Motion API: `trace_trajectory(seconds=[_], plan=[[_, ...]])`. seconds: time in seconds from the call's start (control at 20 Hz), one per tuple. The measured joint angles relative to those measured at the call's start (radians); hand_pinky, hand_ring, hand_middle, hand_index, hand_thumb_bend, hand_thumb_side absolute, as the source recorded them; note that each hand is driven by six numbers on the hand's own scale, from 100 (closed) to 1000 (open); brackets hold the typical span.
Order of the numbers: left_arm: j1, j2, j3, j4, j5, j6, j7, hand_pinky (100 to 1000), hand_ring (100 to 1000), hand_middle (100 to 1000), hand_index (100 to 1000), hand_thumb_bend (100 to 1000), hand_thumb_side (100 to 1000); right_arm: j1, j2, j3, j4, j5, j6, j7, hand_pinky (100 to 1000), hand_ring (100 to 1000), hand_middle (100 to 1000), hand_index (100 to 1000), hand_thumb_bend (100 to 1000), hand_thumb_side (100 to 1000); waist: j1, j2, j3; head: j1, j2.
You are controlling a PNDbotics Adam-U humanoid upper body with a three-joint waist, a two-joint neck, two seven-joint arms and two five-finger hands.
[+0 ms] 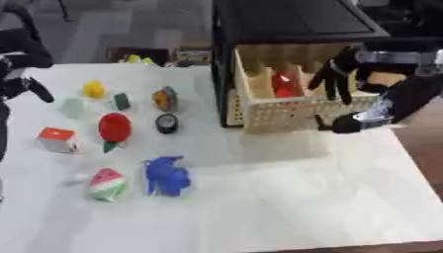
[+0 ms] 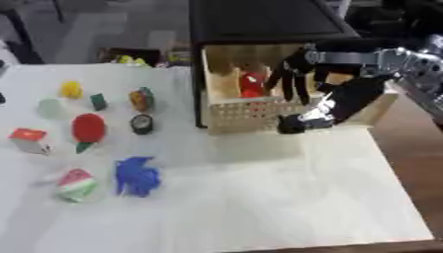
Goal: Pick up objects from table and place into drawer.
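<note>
Right hand (image 2: 298,74) over open drawer (image 2: 251,116), fingers spread downward, empty; red object (image 2: 252,84) already inside.
Risks knocking drawer wall on withdrawal; remaining toys, like blue one (image 1: 166,176), well apart on table (image 1: 286,197).

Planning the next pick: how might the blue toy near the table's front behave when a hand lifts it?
The blue toy looks irregular, with thin limbs sticking out, so it probably won't roll. Those limbs may flex or snag a finger. It seems small and likely light, lying apart from the watermelon-coloured piece, so a lift shouldn't disturb that neighbour.
</note>
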Motion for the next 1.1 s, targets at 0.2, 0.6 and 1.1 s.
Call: trace_trajectory(seconds=[0.2,0.6,1.1], plan=[[0.003,0.0,0.0,0.0,-0.001,0.001,-0.001,386,656,647,767,100,1000,0.038,-0.014,0.0,-0.031,-0.029,0.019,0.046,100,478,556,807,548,525,-0.001,0.0,-0.007,0.002,-0.003],[0.008,0.0,0.0,0.0,-0.003,0.004,0.0,389,658,643,767,100,1000,0.089,-0.023,-0.002,-0.067,-0.053,0.027,0.116,164,533,601,814,335,483,0.001,0.001,-0.018,0.016,-0.008],[0.018,-0.009,0.0,0.0,-0.009,0.01,-0.005,392,661,645,767,100,1000,0.146,-0.018,0.001,-0.034,-0.05,0.077,0.227,435,725,776,845,187,591,0.011,0.007,-0.02,0.03,-0.009]])
